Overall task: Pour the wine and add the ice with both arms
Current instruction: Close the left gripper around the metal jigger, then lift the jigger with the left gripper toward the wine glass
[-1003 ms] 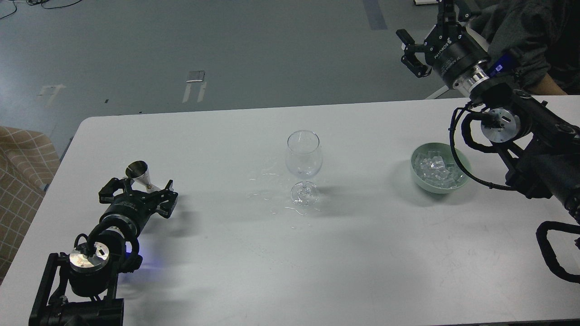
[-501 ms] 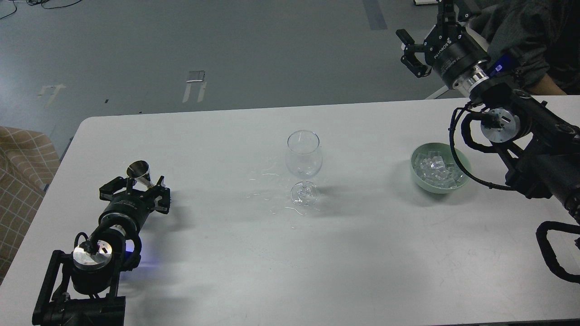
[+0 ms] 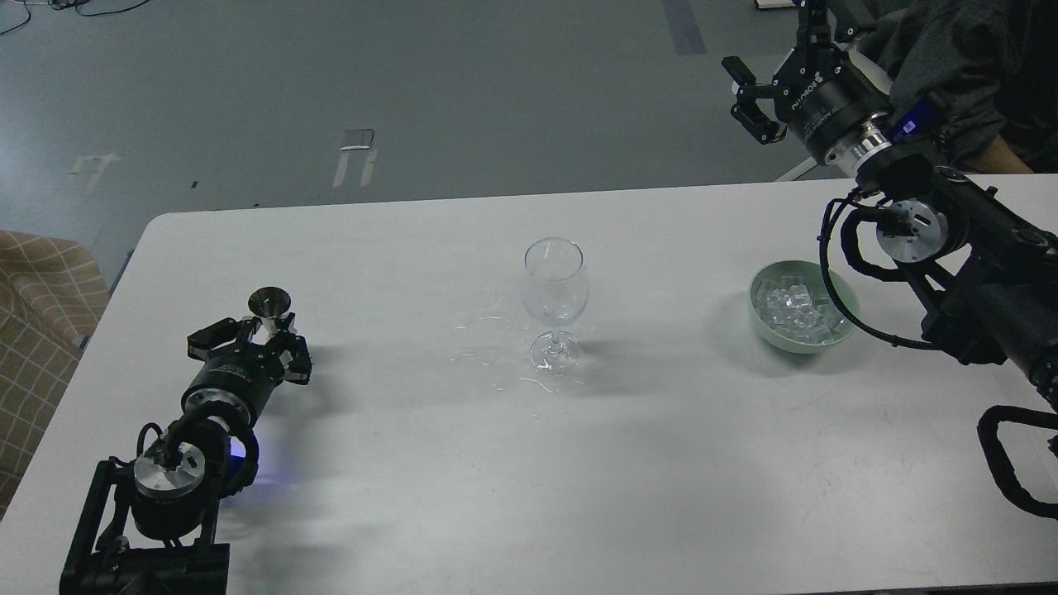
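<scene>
A clear stemmed wine glass [image 3: 555, 285] stands upright at the table's middle. Thin streaks of clear liquid [image 3: 488, 351] lie spilled on the table left of its foot. The glass holds no wine. A small metal cone-shaped measuring cup [image 3: 269, 301] stands upright at the left, and my left gripper [image 3: 258, 332] is shut around its lower part. Ice cubes [image 3: 798, 309] lie heaped in a pale green bowl [image 3: 760, 318] at the right. My right gripper [image 3: 750, 97] is open and empty, raised beyond the table's far edge, above and behind the bowl.
The white table [image 3: 661, 463] has its far edge just behind the glass and bowl, with grey floor beyond. A person in dark clothes [image 3: 967, 66] is at the top right behind my right arm. A checked cloth [image 3: 33, 306] lies off the table's left edge.
My left gripper has turned and shifted slightly, bringing the metal cup from tilted to upright. The right arm has barely moved.
</scene>
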`<control>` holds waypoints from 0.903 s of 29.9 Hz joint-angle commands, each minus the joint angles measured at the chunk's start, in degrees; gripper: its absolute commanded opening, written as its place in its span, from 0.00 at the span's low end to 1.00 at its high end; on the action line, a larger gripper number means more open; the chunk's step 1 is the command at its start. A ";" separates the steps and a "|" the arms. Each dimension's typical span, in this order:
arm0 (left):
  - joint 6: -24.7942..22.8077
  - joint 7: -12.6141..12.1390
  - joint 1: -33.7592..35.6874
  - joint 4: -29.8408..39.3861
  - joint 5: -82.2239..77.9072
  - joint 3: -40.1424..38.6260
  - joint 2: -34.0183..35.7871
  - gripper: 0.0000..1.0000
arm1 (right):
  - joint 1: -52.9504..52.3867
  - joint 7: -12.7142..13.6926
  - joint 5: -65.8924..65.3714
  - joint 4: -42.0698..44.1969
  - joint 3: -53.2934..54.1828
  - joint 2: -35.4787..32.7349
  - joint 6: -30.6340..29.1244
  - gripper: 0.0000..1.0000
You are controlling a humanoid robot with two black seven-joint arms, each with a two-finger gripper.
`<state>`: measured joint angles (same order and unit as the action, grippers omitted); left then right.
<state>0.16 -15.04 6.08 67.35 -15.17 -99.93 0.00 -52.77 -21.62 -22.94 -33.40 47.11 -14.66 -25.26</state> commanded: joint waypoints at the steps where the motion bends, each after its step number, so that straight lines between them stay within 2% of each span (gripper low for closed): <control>1: -0.16 0.01 -0.01 -0.03 0.05 -0.09 0.00 0.16 | 0.03 0.00 0.00 0.00 0.00 -0.02 0.30 1.00; 6: -0.25 0.10 -0.01 -0.03 0.05 -0.09 0.00 0.06 | 0.03 0.00 0.00 0.00 0.00 -0.02 0.39 1.00; 15: 0.54 0.45 0.96 1.64 0.23 -0.09 0.00 0.00 | 0.03 0.00 0.00 0.00 0.00 0.07 0.39 1.00; 22: 7.22 -0.25 2.01 9.19 0.58 0.70 0.00 0.00 | 0.12 0.00 0.00 0.00 0.00 -0.02 0.39 1.00; 27: 9.69 -0.69 2.01 12.80 0.93 3.25 0.00 0.00 | 0.21 0.00 0.00 0.00 0.00 -0.02 0.39 1.00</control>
<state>8.50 -15.55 8.06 78.61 -14.37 -97.62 0.00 -52.63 -21.62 -22.94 -33.40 47.11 -14.67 -24.87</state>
